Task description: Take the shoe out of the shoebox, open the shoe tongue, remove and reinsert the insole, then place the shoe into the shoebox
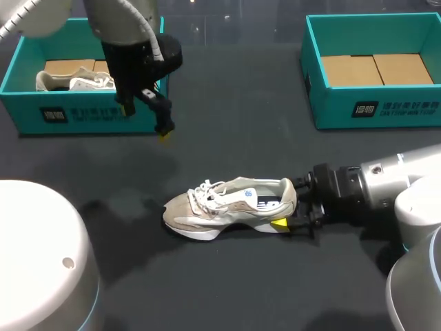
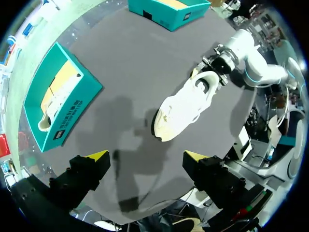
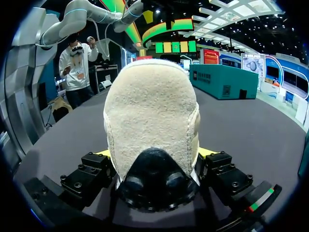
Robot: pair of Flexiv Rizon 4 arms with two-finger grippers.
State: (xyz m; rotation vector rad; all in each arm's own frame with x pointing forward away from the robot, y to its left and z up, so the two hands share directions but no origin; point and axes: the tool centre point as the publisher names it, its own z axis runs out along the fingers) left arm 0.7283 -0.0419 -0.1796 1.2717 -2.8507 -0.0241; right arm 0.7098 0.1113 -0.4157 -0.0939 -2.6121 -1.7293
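A beige and white sneaker (image 1: 227, 205) lies upright on the dark table, toe pointing left. My right gripper (image 1: 293, 209) comes in from the right, and its fingers press the heel from both sides. In the right wrist view the fuzzy heel (image 3: 152, 116) fills the gap in my right gripper (image 3: 154, 159). My left gripper (image 1: 146, 121) hangs open above the table beside the left teal shoebox (image 1: 83, 114), holding nothing. In the left wrist view the left gripper (image 2: 147, 157) is high over the table, with the sneaker (image 2: 186, 104) ahead of it.
The left shoebox holds a second sneaker (image 1: 74, 81) on cardboard. Another teal shoebox (image 1: 375, 110) with a cardboard floor stands at the back right. A white robot housing (image 1: 38, 255) fills the near left corner.
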